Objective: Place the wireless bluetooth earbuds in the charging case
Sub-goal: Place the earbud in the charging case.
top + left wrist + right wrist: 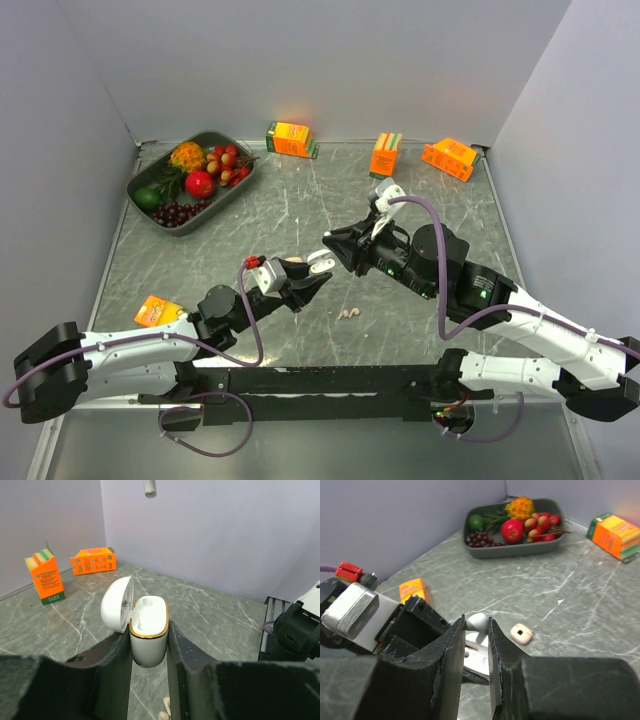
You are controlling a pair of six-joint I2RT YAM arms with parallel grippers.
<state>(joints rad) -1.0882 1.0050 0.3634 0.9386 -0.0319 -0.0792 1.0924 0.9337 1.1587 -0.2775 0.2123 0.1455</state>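
Note:
My left gripper [148,646] is shut on the white charging case [148,630], gold-rimmed, which stands upright between the jaws. Its lid [117,605] is swung open to the left and both sockets show empty. Seen from above, this gripper [308,282] holds the case [318,262] mid-table. My right gripper [477,622] is shut on a white earbud [479,622], stem pointing down, just above the case [482,652]. From above, the right gripper [331,243] sits close beside the case. The stem tip [149,487] hangs in above the case. Pale-beige stubby earbuds [348,314] lie on the table; one [521,633] shows beyond the fingers.
A grey tray [215,138] of fruit stands at the back left. Orange boxes of sponges lie along the back wall [291,139], [385,154], [449,158], and another one [158,311] lies beside the left arm. Grey walls enclose the marbled table.

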